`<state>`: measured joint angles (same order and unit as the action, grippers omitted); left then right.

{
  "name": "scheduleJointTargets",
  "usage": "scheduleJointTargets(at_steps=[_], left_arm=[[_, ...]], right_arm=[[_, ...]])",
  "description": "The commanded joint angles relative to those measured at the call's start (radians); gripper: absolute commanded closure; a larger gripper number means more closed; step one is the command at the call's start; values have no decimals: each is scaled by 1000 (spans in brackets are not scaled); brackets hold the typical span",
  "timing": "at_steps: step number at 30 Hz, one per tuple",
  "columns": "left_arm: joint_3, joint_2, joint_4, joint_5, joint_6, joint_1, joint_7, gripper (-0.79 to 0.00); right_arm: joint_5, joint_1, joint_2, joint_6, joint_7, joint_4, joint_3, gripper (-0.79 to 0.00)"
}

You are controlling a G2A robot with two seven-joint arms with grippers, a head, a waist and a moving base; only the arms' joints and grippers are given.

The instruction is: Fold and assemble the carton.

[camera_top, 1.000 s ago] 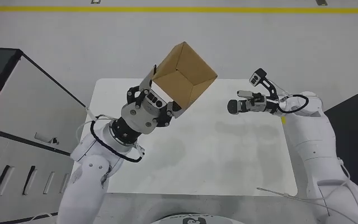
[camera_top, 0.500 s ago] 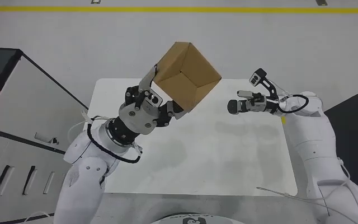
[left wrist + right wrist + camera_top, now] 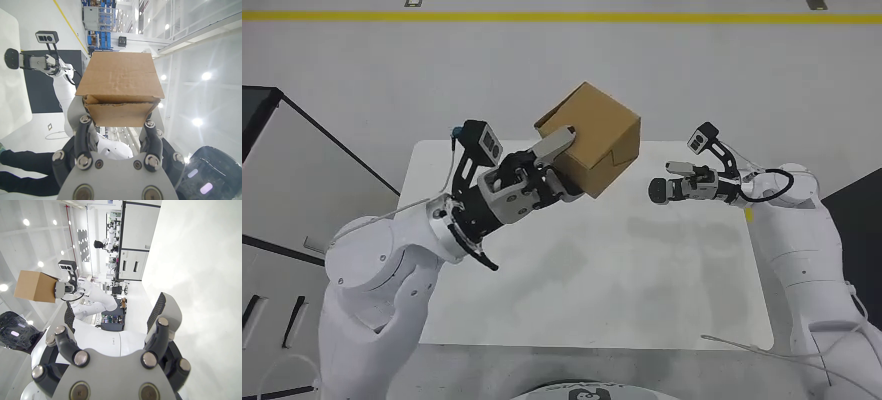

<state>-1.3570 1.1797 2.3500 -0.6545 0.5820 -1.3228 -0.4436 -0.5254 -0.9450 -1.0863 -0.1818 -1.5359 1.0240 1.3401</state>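
Observation:
A brown cardboard carton (image 3: 594, 135) is held up above the far middle of the white table (image 3: 642, 290). My left gripper (image 3: 560, 150) is shut on the carton's near edge, one finger lying over its outer face. In the left wrist view the carton (image 3: 119, 87) sits between the two fingers, with a folded flap at its near end. My right gripper (image 3: 656, 189) hangs to the carton's right, apart from it, open and holding nothing (image 3: 115, 311). The right wrist view shows the carton (image 3: 35, 286) farther off with the left gripper on it.
A grey cabinet (image 3: 292, 190) stands beside the table's left edge. A yellow line (image 3: 562, 16) runs across the floor beyond the table. The tabletop below both arms is bare.
My left arm has swung its wrist round and carried the carton to the right; the open side now faces away from the top camera. The right arm has kept still.

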Motion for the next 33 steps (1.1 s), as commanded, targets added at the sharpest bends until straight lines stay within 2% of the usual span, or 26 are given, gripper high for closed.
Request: scheduleJointTargets(at_steps=[1,10,11,15,21,33], left_arm=[[12,1,0,1,-9,14,3,0],[14,2,0,-9,-15,14,5,0],[16,-1,0,35,-16,19,5,0],[26,-3,0,101,-92,64,-18,0],[30,-11,0,208,-114,144,-64,0],[60,-40,0,567,-86,272,-208,0]], right_arm=[[0,0,0,0,0,0,0,-785],[0,0,0,0,0,0,0,-785],[0,0,0,0,0,0,0,-785],[0,0,0,0,0,0,0,-785],[0,0,0,0,0,0,0,-785],[0,0,0,0,0,0,0,-785]])
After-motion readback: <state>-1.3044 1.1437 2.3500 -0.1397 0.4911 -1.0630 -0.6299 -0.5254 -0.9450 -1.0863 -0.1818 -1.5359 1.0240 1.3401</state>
